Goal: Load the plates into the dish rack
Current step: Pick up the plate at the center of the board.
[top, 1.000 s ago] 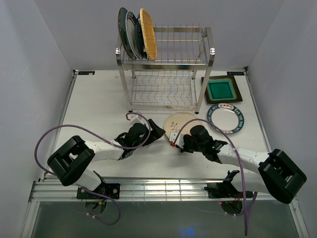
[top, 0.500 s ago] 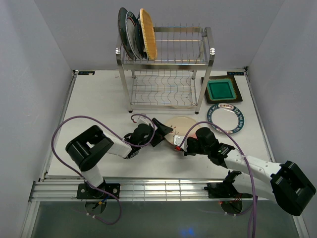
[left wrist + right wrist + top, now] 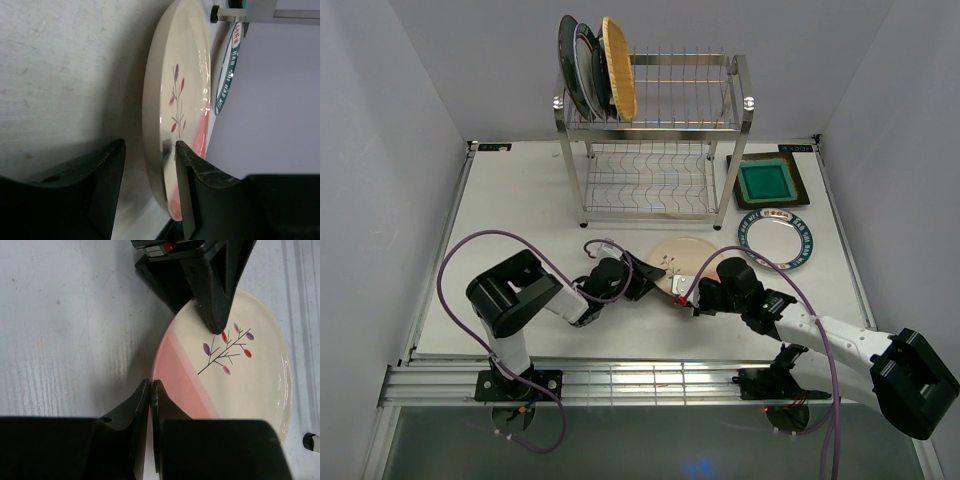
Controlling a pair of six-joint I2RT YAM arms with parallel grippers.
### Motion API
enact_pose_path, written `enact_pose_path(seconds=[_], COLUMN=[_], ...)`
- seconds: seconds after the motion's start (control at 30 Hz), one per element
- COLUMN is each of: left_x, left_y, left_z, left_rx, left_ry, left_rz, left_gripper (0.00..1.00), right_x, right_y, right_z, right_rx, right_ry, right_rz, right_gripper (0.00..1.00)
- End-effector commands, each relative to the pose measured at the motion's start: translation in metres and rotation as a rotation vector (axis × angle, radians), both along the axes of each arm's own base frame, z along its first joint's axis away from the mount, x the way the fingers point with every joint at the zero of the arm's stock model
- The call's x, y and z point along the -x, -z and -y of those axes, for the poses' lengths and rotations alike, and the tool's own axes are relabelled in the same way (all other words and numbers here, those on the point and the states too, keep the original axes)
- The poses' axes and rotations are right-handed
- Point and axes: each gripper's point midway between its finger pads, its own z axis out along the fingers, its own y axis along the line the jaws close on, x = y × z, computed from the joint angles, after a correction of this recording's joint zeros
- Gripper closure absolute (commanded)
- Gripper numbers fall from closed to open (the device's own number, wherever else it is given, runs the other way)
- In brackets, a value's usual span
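Top external view: over the last second the left hand (image 3: 655, 272) has advanced from just short of the pink-cream floral plate (image 3: 682, 258) to its left rim, the arm's elbow folding in behind it. The right hand (image 3: 682, 294) has shifted only slightly and sits at the plate's near edge. The plate itself has barely moved; it lies on the worktop (image 3: 520, 210) in front of the dish rack (image 3: 655, 120), a little right of the rack's middle. Left wrist view: the left hand (image 3: 150, 146) is unclenched, its two fingers straddling the rim, one over the floral face and one on the outer side with a gap to the plate, so no grip yet. Right wrist view: the right hand (image 3: 150, 385) has its fingers pressed together on the plate's thin rim at its pink edge. Judgement: it is bracing the plate so the left hand can get a finger around the rim. I cannot tell whether the rim is lifted off the worktop. Nothing else has changed: the orange woven plate (image 3: 618, 65) and the dark ones beside it stand on edge at the left end of the rack's upper tier. The green square plate (image 3: 767, 181) lies right of the rack's foot, with the teal-rimmed white plate (image 3: 776, 240) in front of it. Meaning for the task: pickup of the floral plate is set up and needs closing and a lift; three plates remain off the rack.
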Motion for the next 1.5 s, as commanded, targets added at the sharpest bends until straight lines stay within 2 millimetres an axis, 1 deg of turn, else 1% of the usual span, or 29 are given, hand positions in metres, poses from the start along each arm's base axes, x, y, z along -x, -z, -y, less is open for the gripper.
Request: enact_pose_path(seconds=[0.0,0.17,0.2,0.23,0.33,0.63,0.67,0.77,1.0,1.27,1.33,1.47], left_x=[0.002,0.002,0.003,0.003,0.004,0.004,0.004,0.004,0.004,0.004,0.004,0.004], left_y=[-0.01,-0.016,-0.017,-0.017,-0.019,-0.017,-0.02,-0.02,-0.021,-0.015,-0.012,-0.013], left_z=[-0.004,-0.009,-0.009,-0.01,-0.009,-0.003,-0.003,-0.003,-0.005,0.004,0.002,0.001], left_rx=[0.041,0.057,0.061,0.063,0.073,0.101,0.11,0.119,0.127,0.138,0.134,0.136], left_ry=[-0.021,-0.039,-0.039,-0.04,-0.035,-0.02,-0.019,-0.018,-0.021,0.006,0.0,-0.005], left_rz=[0.023,0.04,0.04,0.04,0.046,0.043,0.05,0.059,0.073,0.061,0.054,0.056], left_gripper=[0.46,0.48,0.49,0.52,0.54,0.54,0.59,0.63,0.62,0.57,0.58,0.57], right_x=[-0.001,-0.001,-0.001,-0.001,0.001,0.005,0.005,0.006,0.009,0.009,0.009,0.01], right_y=[-0.019,-0.016,-0.016,-0.015,-0.015,-0.015,-0.015,-0.015,-0.016,-0.017,-0.017,-0.018], right_z=[-0.012,-0.011,-0.012,-0.012,-0.012,-0.012,-0.012,-0.013,-0.013,-0.013,-0.013,-0.013], right_rx=[-0.065,-0.053,-0.055,-0.053,-0.053,-0.053,-0.053,-0.052,-0.058,-0.064,-0.064,-0.065], right_ry=[-0.051,-0.053,-0.053,-0.055,-0.066,-0.09,-0.09,-0.094,-0.107,-0.109,-0.109,-0.113], right_rz=[0.056,0.045,0.044,0.043,0.039,0.033,0.033,0.029,0.033,0.038,0.039,0.038], right_gripper=[0.92,0.92,0.92,0.92,0.92,0.92,0.92,0.92,0.92,0.92,0.92,0.92])
